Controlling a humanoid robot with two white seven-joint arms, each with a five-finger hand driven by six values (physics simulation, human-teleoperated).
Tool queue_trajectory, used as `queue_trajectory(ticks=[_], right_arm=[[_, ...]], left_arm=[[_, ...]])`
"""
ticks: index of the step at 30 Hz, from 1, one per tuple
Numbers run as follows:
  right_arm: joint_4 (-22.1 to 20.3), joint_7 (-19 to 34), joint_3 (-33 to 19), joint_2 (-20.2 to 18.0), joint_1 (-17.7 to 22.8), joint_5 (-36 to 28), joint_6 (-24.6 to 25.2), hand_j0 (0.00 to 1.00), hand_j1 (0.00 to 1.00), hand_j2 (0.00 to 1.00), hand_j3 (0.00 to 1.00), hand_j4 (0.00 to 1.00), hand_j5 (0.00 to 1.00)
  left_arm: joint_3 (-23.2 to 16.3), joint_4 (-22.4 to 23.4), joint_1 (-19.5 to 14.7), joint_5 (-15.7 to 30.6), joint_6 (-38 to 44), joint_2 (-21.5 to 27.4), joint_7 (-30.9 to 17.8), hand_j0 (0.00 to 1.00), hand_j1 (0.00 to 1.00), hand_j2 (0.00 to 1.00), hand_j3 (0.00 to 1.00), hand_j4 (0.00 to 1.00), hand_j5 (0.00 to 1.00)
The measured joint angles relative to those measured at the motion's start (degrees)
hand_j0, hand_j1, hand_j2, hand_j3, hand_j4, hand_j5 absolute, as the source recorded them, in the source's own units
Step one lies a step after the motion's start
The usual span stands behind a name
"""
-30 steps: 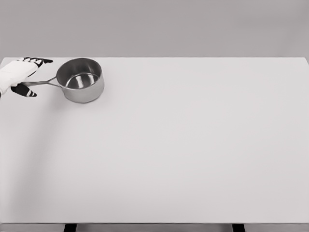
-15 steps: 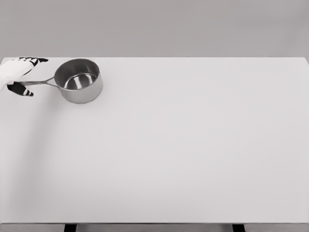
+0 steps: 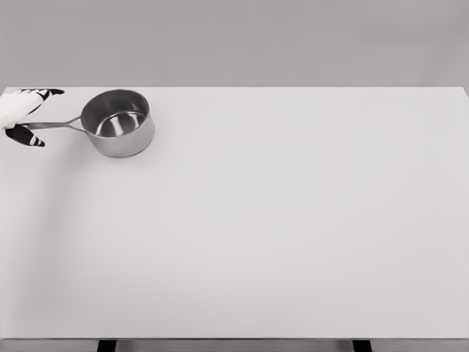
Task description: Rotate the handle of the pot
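Note:
A shiny steel pot (image 3: pixel 117 123) stands upright at the far left of the white table (image 3: pixel 278 220), near its back edge. Its thin handle (image 3: pixel 57 124) points left. My left hand (image 3: pixel 34 117) reaches in from the left edge, white with black fingertips, and is open around the end of the handle: fingers above it, thumb below. Part of the hand and all of its arm are cut off by the picture's edge. The right arm does not show.
The table's back edge runs just behind the pot and its left edge lies under my hand. Two dark table legs (image 3: pixel 107 345) show below the front edge.
The left hand has slid left, partly out of the picture, and the pot has shifted a little left with it. The handle still points left.

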Motion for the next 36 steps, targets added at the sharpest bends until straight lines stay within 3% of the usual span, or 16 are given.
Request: queue_trajectory(ticks=[8,20,36], right_arm=[[0.0,0.0,0.0,0.0,0.0,0.0,0.0,1.00,1.00,1.00,1.00,1.00,1.00],[0.0,0.0,0.0,0.0,0.0,0.0,0.0,1.00,1.00,1.00,1.00,1.00,1.00],[0.0,0.0,0.0,0.0,0.0,0.0,0.0,1.00,1.00,1.00,1.00,1.00,1.00]], left_arm=[[0.0,0.9,-0.5,0.1,0.3,0.2,1.7,1.00,1.00,1.00,1.00,1.00,1.00],[-0.7,-1.8,1.7,2.5,-0.5,0.3,1.9,1.00,1.00,1.00,1.00,1.00,1.00],[-0.7,-3.4,1.3,4.0,-0.1,0.3,2.0,1.00,1.00,1.00,1.00,1.00,1.00]])
